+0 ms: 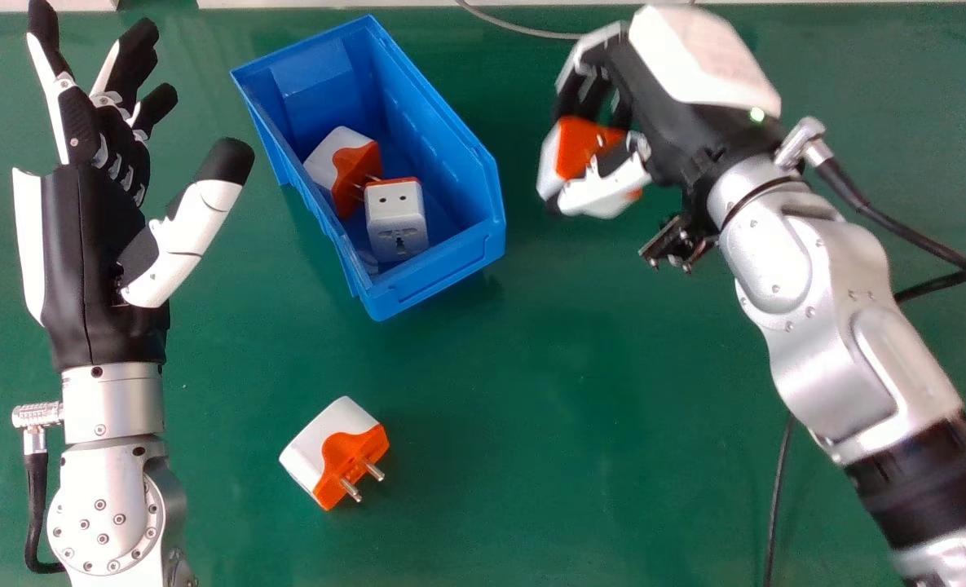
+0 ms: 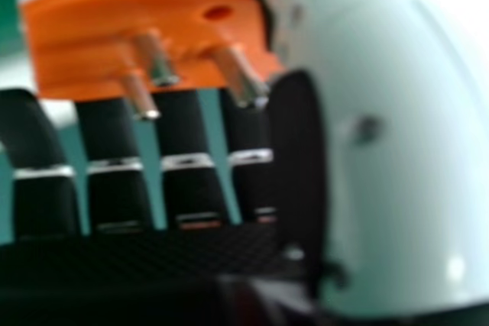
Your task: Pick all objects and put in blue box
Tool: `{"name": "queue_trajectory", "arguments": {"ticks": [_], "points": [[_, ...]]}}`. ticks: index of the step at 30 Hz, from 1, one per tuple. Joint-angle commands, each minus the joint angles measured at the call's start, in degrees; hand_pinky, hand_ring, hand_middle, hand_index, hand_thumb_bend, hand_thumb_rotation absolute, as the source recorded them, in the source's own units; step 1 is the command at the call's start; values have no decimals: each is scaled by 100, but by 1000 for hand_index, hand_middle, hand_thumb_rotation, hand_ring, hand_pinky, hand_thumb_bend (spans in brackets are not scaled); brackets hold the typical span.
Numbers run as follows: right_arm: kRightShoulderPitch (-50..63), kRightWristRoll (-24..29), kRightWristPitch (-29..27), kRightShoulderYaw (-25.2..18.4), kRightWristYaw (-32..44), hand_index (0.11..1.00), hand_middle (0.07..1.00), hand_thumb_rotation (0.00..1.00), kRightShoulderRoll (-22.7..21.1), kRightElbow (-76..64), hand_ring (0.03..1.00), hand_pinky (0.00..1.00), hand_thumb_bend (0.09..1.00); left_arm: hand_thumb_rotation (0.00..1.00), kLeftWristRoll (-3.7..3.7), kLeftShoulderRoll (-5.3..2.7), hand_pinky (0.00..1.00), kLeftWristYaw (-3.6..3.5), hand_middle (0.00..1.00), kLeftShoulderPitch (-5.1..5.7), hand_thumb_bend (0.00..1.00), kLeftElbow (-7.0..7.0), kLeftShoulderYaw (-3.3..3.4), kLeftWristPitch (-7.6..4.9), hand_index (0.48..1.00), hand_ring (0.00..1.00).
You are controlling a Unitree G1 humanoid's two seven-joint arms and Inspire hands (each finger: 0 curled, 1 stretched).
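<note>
White-orange adapter [image 1: 579, 151] in right hand [image 1: 670, 122]

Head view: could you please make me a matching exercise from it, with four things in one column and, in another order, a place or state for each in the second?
Column one
1. Left hand
2. Right hand
3. Box
4. Loose adapter

Column two
A. Curled round a held adapter
B. On the table, prongs showing
C. Open, with nothing in it
D. Blue, with white-and-orange adapters inside

Right pairs: 1-C; 2-A; 3-D; 4-B
</note>
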Motion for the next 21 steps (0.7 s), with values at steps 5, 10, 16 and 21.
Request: {"name": "queue_trajectory", "arguments": {"ticks": [5, 10, 16, 21], "points": [[-46, -13, -198, -47, -435, 536, 485, 0, 432, -562, 402, 273, 489, 519, 97, 65, 864, 124, 897, 35, 839, -151, 41, -28, 890, 915], [-274, -244, -382, 230, -488, 544, 475, 0, 564, -309, 399, 288, 490, 517, 69, 60, 858, 135, 895, 30, 846, -154, 46, -17, 886, 914], [-402, -38, -838, 384, -753, 542, 490, 0, 918, 318, 406, 299, 492, 520, 210, 81, 847, 254, 896, 10, 847, -108, 55, -46, 886, 913], [-739, 21, -1438, 496, -1367, 547, 491, 0, 1286, 1589, 409, 297, 492, 531, 302, 99, 846, 343, 894, -10, 847, -64, 55, -60, 884, 909]]}}
